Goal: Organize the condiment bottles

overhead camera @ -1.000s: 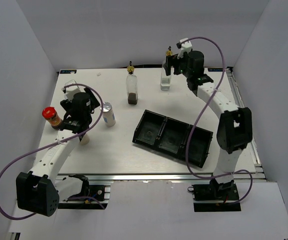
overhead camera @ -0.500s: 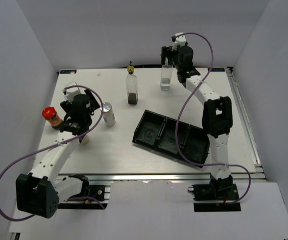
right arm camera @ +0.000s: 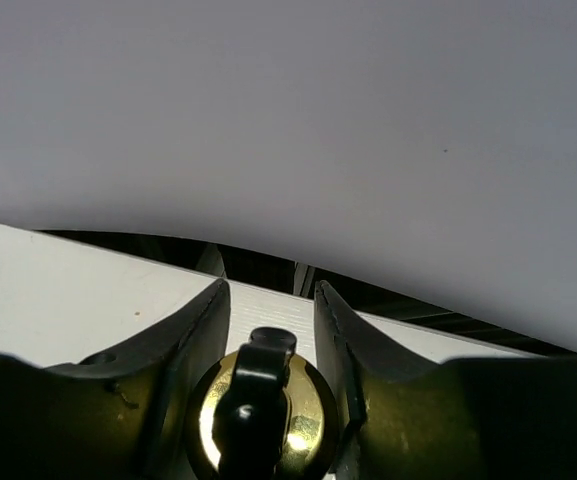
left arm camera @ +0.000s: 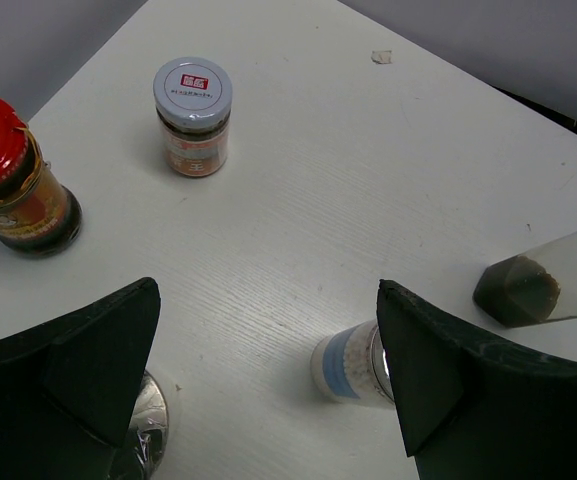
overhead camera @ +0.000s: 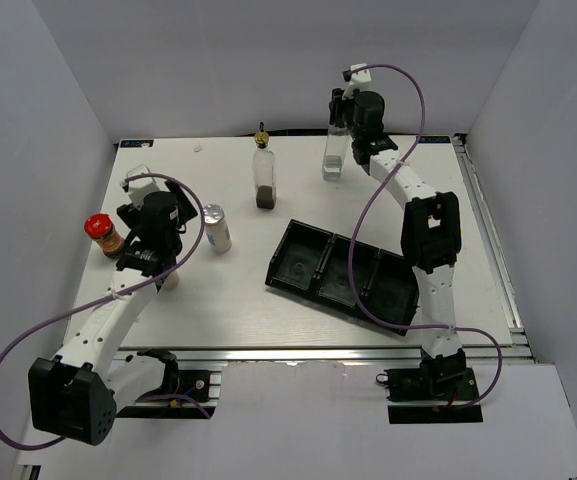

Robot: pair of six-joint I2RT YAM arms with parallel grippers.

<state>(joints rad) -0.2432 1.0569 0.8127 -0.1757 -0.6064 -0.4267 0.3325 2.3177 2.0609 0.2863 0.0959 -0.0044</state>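
Note:
My right gripper (overhead camera: 339, 108) (right arm camera: 270, 292) is shut on the gold pourer top (right arm camera: 263, 410) of a tall clear bottle (overhead camera: 333, 155) at the back of the table. A second tall bottle (overhead camera: 264, 178) (left arm camera: 528, 288) with dark contents stands to its left. My left gripper (overhead camera: 156, 222) (left arm camera: 268, 370) hangs open above the table with nothing between its fingers. A red-capped brown jar (overhead camera: 101, 233) (left arm camera: 8, 185) is on its left. A pale-lidded jar (left arm camera: 193, 115) is ahead of it. A silver-capped shaker (overhead camera: 216, 228) (left arm camera: 353, 365) stands on its right. Another silver cap (left arm camera: 148, 418) shows beneath its left finger.
A black three-compartment tray (overhead camera: 343, 272) lies at an angle right of the middle of the white table (overhead camera: 228, 300). Grey walls close in the back and both sides. Purple cables loop from both arms.
The right gripper has swung left over the clear bottle's top and closed on it. The left arm has shifted only slightly, its jaws still wide.

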